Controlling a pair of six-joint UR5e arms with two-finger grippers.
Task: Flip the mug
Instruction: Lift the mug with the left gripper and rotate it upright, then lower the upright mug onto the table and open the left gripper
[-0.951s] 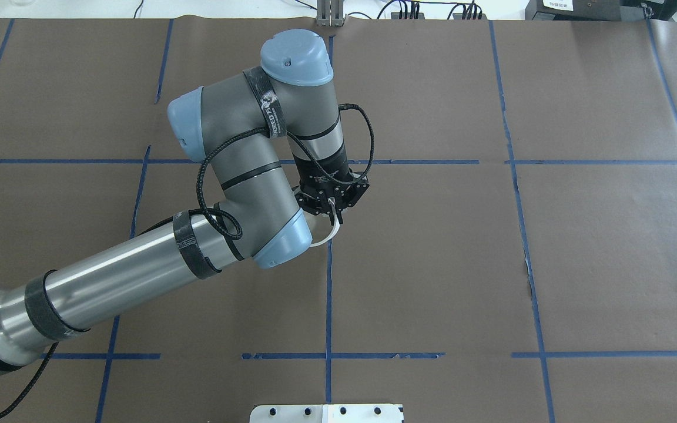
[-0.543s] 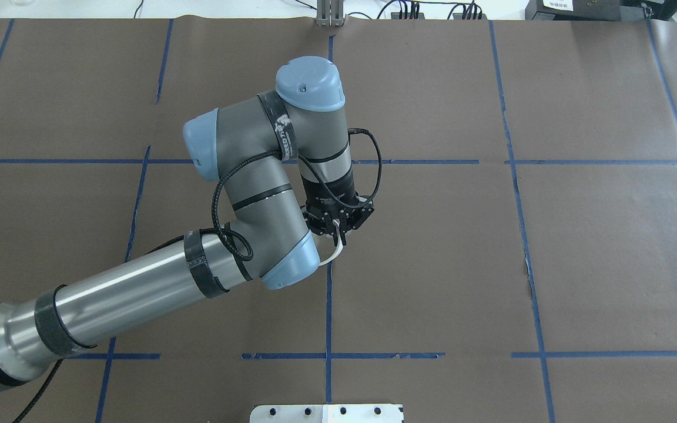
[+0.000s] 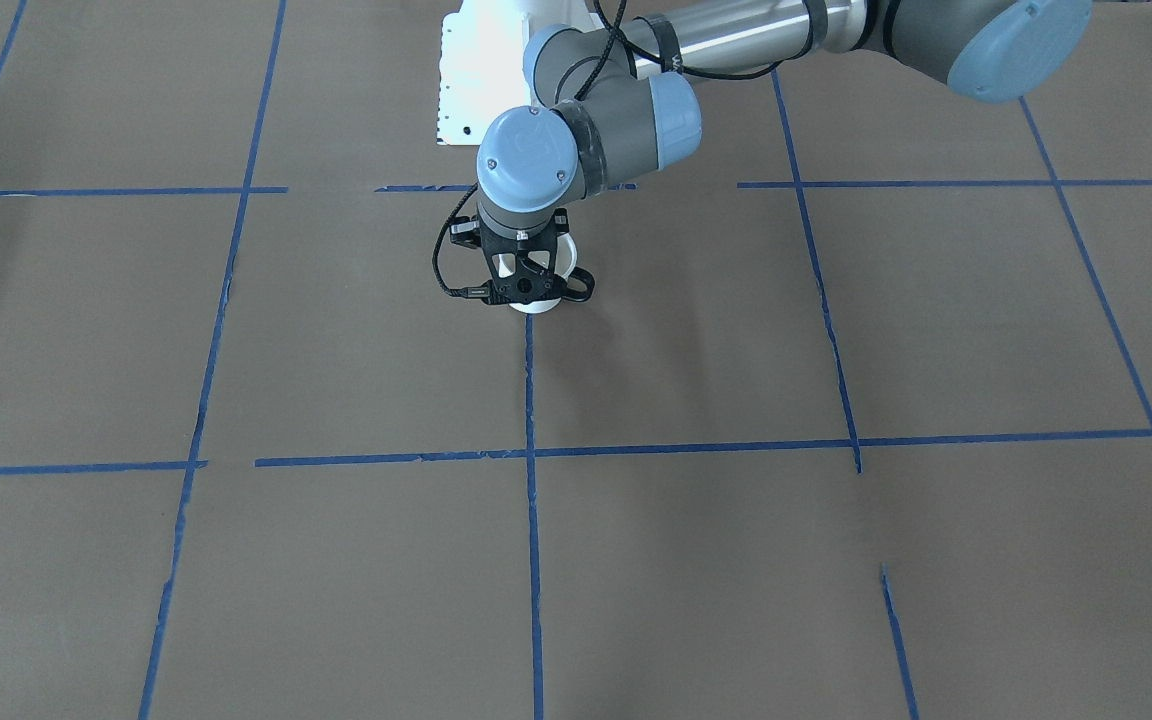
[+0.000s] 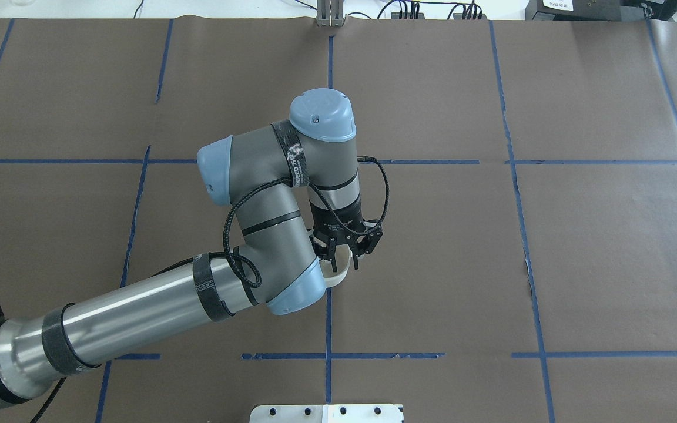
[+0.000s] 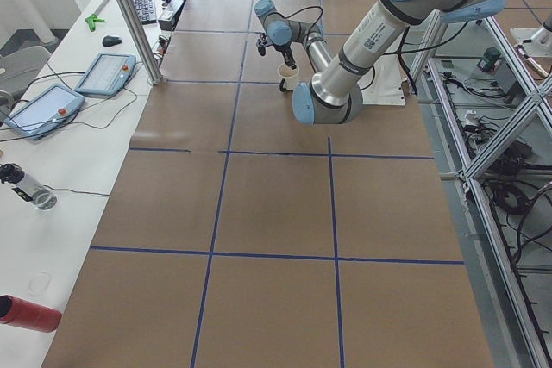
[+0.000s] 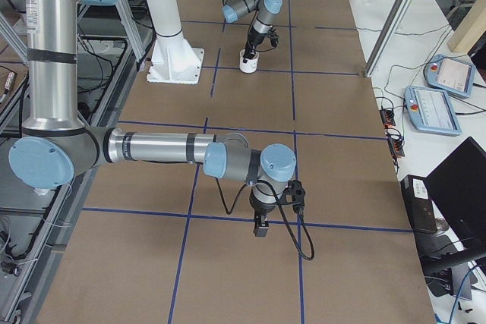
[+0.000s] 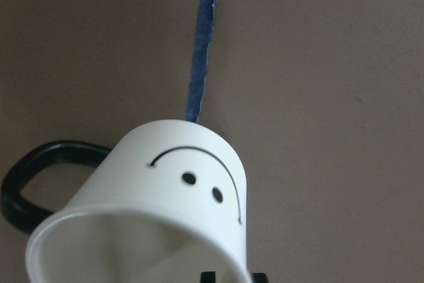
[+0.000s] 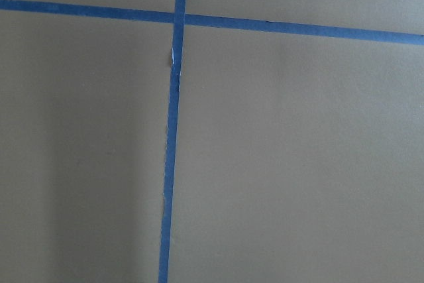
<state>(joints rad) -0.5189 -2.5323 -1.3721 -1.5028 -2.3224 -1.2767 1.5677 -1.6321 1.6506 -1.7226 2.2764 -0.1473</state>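
The left hand (image 4: 342,259) pinches the rim of the mug (image 4: 338,275), holding it mouth-up and tilted with its base toward the bench (image 4: 432,264) beside the blue tape line (image 7: 202,44) at the centre of the overhead view, seemingly to stand it upright; it is white with a black smiley and a black loop handle (image 7: 33,177), and the right hand (image 6: 260,227) is empty, though I cannot tell how it is set.

The near right pincer (image 6: 260,231) hangs pointing down well above a brown paper-covered table (image 6: 342,165), beside a blue tape line (image 6: 342,224). Far beyond it, the left pincer (image 6: 247,54) points down onto a small white mug (image 6: 247,65).
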